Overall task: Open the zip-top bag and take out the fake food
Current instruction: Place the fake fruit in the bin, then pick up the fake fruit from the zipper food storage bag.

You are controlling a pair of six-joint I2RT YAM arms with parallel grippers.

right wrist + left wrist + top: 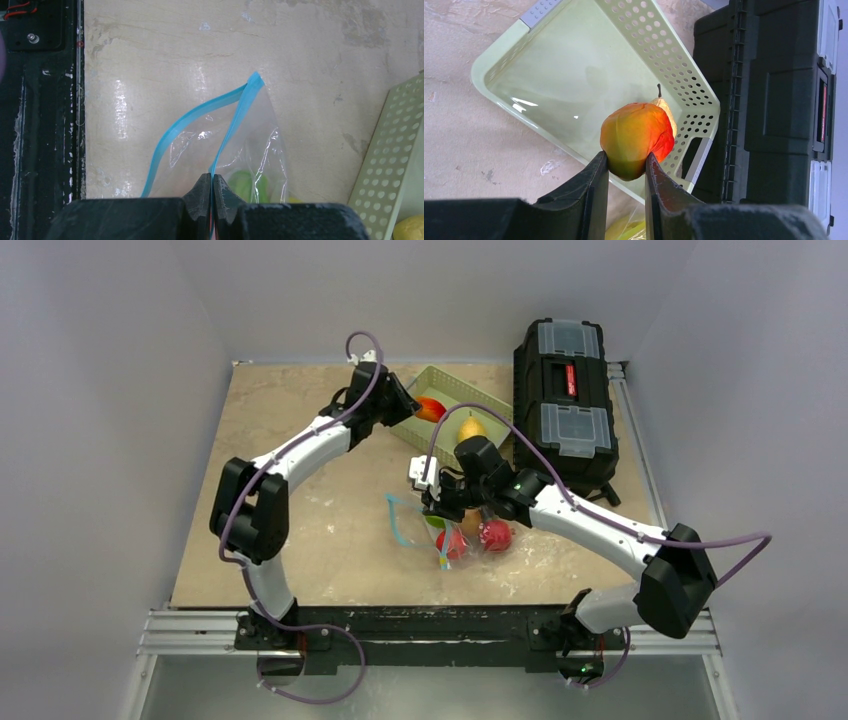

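My left gripper (626, 162) is shut on an orange-red and yellow piece of fake food (636, 137), held just over the near rim of the pale green basket (564, 75). In the top view this fruit (430, 408) hangs at the basket's left end. A yellow pear (470, 428) lies in the basket. The zip-top bag (405, 525) lies mid-table with its mouth parted. My right gripper (210, 179) is shut on one teal-blue zip strip (235, 120), lifting that side. Red fruits (495, 535) and a green piece (247, 185) are inside the bag.
A black toolbox (565, 400) stands at the back right, right beside the basket (440, 380). The basket's perforated wall (390, 160) is close behind the bag. The black rail (45, 125) runs along the table's near edge.
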